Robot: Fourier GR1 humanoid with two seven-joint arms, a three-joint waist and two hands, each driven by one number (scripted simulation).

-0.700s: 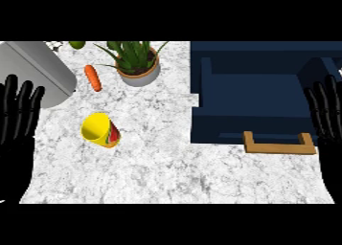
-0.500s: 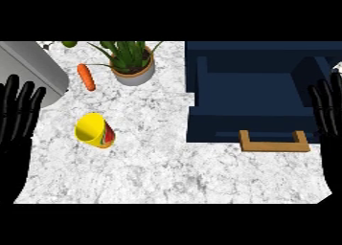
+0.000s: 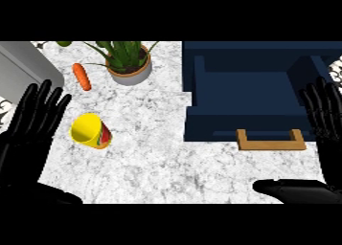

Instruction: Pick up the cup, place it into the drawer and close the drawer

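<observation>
Task at start, nothing done: yellow cup stands upright on marble counter, left of open navy drawer w/ wooden handle. Left hand and right hand both flat, fingers straight, holding nothing. Left: grasp, place, close. Forearms cut off below; drawer depth prob. empty, too dark to confirm.
</observation>
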